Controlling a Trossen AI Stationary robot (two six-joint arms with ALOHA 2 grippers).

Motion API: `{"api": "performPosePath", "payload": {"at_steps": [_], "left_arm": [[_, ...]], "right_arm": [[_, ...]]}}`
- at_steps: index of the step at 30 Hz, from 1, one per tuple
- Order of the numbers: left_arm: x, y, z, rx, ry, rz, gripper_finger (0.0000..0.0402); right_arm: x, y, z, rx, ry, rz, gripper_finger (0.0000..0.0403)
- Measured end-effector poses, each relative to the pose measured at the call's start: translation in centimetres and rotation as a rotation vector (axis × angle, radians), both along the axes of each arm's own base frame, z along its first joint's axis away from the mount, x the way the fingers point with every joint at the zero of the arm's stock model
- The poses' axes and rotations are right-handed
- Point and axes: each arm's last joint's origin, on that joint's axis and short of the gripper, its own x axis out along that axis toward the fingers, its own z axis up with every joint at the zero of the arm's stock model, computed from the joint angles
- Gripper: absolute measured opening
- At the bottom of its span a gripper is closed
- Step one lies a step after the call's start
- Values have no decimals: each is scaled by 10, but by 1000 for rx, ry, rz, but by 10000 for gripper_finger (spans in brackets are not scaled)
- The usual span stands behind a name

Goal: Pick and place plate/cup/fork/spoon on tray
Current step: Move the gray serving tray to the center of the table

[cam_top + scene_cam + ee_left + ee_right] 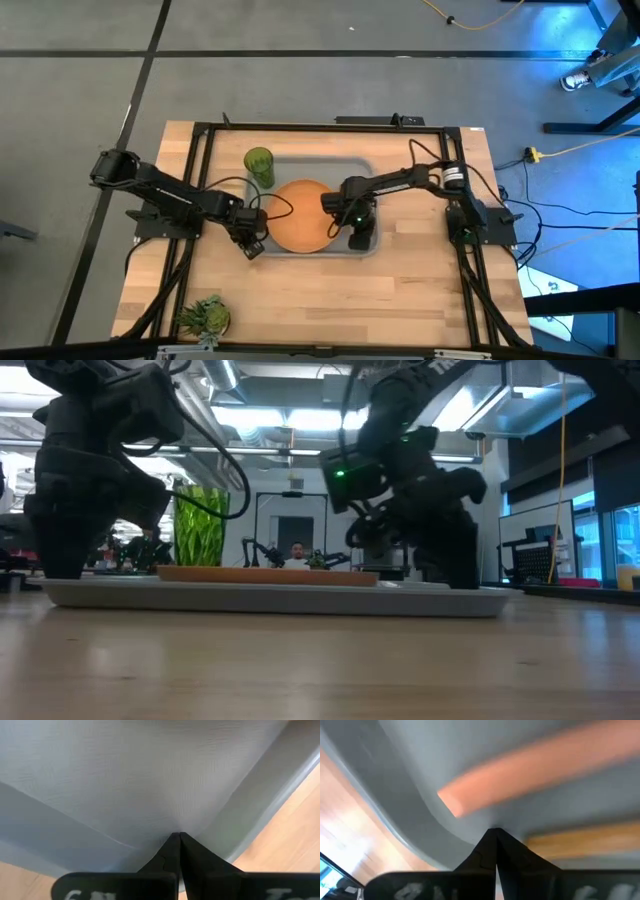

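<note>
The grey tray [345, 170] lies in the middle of the table. The orange plate [298, 228] rests flat in it, and the green cup [259, 165] stands upright at its far left corner. My left gripper [177, 836] is shut, pointing down over the tray's floor [150, 770] at the near left corner. My right gripper [495, 831] is shut over the near right corner. Two tan-orange handles [520, 775] [580, 840] lie on the tray floor just beyond it. Their metal ends are out of view, so I cannot say which is the fork and which the spoon. My left gripper's shut tips stand close over the bare tray floor; whether they touch it I cannot tell. My right gripper's shut tips stand close over the tray floor between the two handles; whether they touch the floor or a handle I cannot tell.
A spiky green plant [205, 317] stands on the table's near left corner. A black frame [320, 127] runs around the tabletop. Bare wood lies along the near side [330, 300] and to the right of the tray.
</note>
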Motion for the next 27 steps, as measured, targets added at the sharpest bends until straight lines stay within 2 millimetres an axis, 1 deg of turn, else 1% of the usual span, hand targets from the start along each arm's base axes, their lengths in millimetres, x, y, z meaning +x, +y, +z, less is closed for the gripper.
{"api": "performPosePath", "payload": {"at_steps": [4, 9, 18, 27], "left_arm": [[0, 0, 0, -7, -5, -2, 0], [0, -3, 0, -12, -3, -14, 0], [1, -9, 0, -28, -16, -10, 0], [1, -20, 1, -45, -32, 9, 0]], "right_arm": [[-17, 1, 1, 31, -21, -51, 4], [-28, 11, -2, 81, -44, -99, 4], [-32, 21, -5, 80, -20, -89, 4], [-33, 21, -5, 41, -13, -74, 4]]}}
